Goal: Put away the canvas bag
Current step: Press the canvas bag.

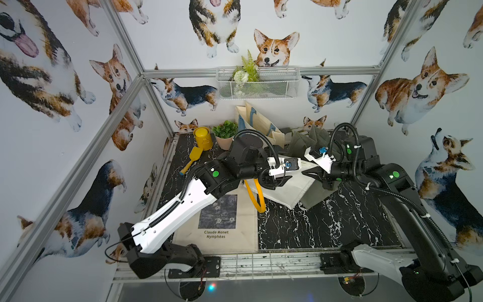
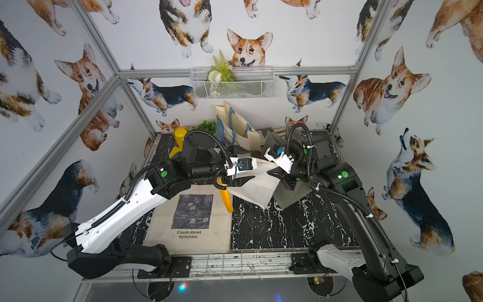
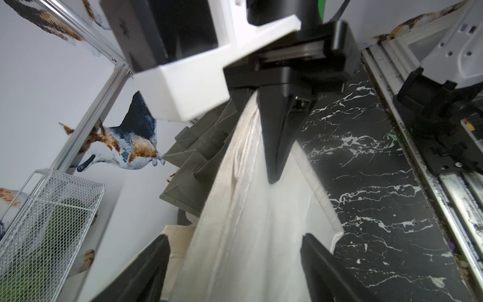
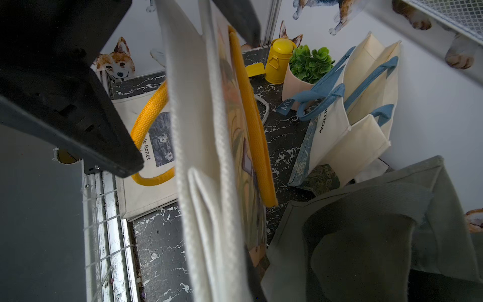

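Your right jaws pinch the cream canvas bag (image 1: 285, 192), left jaws spread around it; bag not stowed yet.

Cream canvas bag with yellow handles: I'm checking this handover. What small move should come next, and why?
Probably close the left gripper on the cream canvas bag with yellow handles. Its jaws stand open astride the fabric, while the right gripper is shut on it, so the right alone holds it.
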{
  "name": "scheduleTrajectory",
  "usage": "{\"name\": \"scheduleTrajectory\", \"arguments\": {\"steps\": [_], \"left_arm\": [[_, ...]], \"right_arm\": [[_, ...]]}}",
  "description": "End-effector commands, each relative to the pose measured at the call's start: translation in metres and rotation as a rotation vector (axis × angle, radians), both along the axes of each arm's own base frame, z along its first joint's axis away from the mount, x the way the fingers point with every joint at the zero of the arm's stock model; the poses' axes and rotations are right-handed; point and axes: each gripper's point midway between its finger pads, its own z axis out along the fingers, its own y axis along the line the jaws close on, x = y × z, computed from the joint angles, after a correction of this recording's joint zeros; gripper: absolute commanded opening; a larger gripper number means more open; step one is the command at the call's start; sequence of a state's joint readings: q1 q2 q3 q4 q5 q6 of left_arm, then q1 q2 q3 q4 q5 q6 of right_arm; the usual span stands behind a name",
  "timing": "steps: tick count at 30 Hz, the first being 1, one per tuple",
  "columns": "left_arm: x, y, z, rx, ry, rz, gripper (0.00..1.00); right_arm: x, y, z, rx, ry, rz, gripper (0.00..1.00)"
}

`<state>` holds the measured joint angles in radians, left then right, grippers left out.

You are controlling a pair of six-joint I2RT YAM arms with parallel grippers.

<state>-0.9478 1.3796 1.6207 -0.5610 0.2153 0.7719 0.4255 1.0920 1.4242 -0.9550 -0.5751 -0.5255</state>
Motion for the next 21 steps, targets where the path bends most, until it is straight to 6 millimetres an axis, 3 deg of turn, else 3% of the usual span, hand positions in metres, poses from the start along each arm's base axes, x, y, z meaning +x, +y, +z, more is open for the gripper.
{"name": "scheduleTrajectory", "arguments": {"steps": [1,4,6,11,13,16,17,19,21], "left_arm": [[0.008,0.002,-0.001,0.046,-0.054,0.033,0.82],[0.016,-0.001,-0.013,0.088,-0.049,0.052,0.81],[0.019,-0.005,-0.021,0.107,-0.024,0.054,0.75],[0.021,-0.011,-0.03,0.117,0.023,0.054,0.23],[0.023,-0.009,-0.025,0.089,0.018,0.061,0.04],[0.028,-0.001,-0.009,-0.017,0.048,0.079,0.0],[0.029,0.003,-0.003,-0.06,0.067,0.08,0.0],[0.029,0.011,0.01,-0.148,0.112,0.069,0.0],[0.028,0.02,0.024,-0.255,0.149,0.043,0.0]], "right_arm": [[-0.003,-0.003,-0.001,-0.03,-0.02,0.02,0.0],[-0.005,-0.002,0.001,-0.019,-0.03,0.027,0.0],[-0.005,-0.002,0.002,-0.015,-0.035,0.028,0.0],[-0.003,-0.001,0.002,0.011,-0.038,0.004,0.01],[-0.003,-0.001,0.002,0.03,-0.041,-0.006,0.13],[-0.002,-0.001,-0.002,0.065,-0.033,-0.035,0.55],[-0.002,0.0,-0.003,0.081,-0.027,-0.043,0.61],[-0.003,0.003,-0.003,0.117,-0.015,-0.038,0.62],[-0.002,0.007,-0.003,0.161,-0.008,-0.04,0.7]]}}
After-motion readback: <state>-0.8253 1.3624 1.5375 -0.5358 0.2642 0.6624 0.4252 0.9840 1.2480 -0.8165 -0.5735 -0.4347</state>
